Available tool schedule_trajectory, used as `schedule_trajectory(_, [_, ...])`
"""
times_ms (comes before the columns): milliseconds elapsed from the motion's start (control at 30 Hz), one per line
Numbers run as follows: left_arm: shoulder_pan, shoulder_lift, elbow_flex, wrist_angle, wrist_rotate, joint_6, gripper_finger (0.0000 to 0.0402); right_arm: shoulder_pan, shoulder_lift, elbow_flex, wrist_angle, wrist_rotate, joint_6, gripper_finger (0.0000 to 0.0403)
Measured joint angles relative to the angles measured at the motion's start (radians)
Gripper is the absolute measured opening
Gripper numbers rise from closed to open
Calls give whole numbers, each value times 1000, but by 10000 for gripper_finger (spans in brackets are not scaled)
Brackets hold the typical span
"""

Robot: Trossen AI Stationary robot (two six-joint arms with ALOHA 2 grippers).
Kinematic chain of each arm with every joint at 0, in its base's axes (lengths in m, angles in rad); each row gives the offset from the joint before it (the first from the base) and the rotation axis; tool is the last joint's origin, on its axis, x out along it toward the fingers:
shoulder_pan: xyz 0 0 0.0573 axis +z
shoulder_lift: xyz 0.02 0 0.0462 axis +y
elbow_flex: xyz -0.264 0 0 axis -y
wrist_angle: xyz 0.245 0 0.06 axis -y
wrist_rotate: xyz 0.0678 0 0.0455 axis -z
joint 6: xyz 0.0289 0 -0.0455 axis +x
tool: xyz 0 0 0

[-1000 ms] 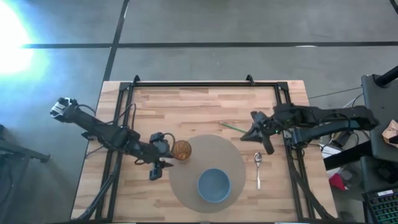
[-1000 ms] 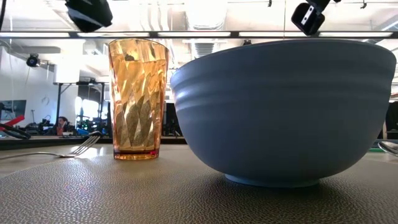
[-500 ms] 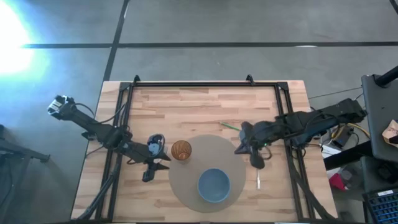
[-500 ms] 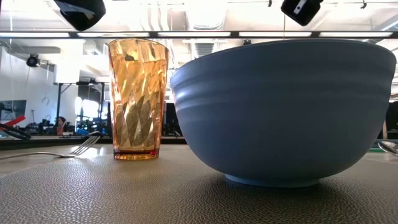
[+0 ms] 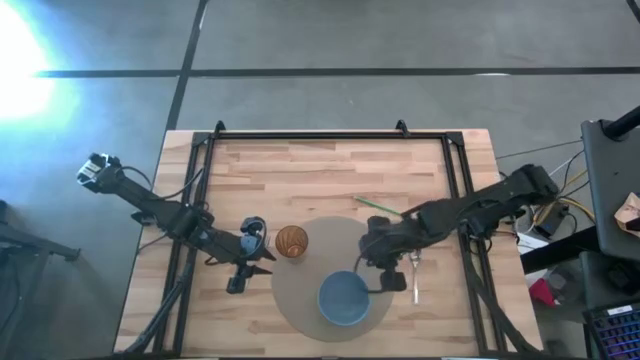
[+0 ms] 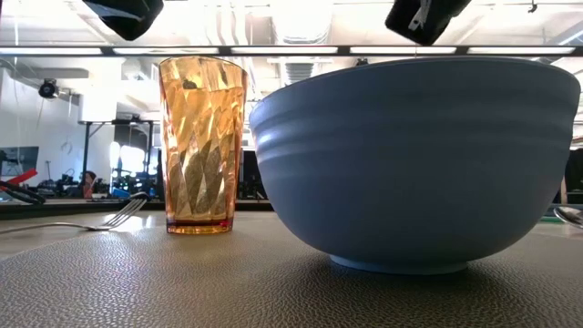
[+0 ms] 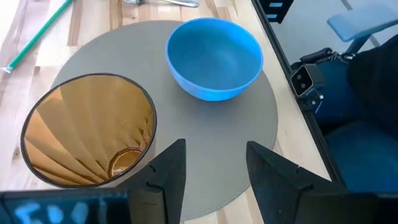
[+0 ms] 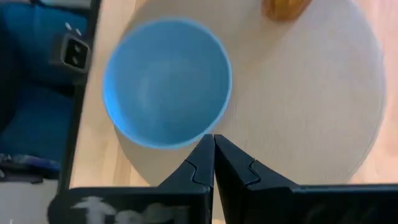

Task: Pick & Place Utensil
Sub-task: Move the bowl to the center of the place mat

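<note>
A silver spoon (image 5: 416,272) lies on the wood just right of the round grey mat (image 5: 330,235). A fork (image 6: 107,219) lies flat left of the amber glass (image 6: 200,146); in the high view I cannot make it out. A blue bowl (image 5: 344,299) stands on the mat's near part, and the glass (image 5: 291,241) on its left edge. My right gripper (image 8: 213,142) hovers shut and empty over the mat, at the bowl's (image 8: 165,81) far-right rim and left of the spoon. My left gripper (image 7: 214,168) is open, empty, beside the glass (image 7: 87,134).
A green straw (image 5: 375,204) lies on the wood beyond the mat's far-right edge. A black frame (image 5: 330,137) runs along the table's far edge and both sides. Bare wood shows across the far half of the table.
My right gripper has swept from beyond the mat's far-right edge toward the near edge and to the left, passing the spoon, and now hangs over the mat beside the bowl. My left gripper has barely moved. Bowl, glass, fork and spoon have stayed put.
</note>
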Motion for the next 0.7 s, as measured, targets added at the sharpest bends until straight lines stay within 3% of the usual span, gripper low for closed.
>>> schedule_trajectory(167, [0,0,-1,1,0,2,159,2,99,70,-33,-12,-5,18])
schedule_trajectory(500, [0,0,-41,9,1,-13,159,2,245,171,-72,-7,-19,110])
schedule_trajectory(700, [0,0,-51,9,1,-59,159,1,285,187,-50,-5,-17,142])
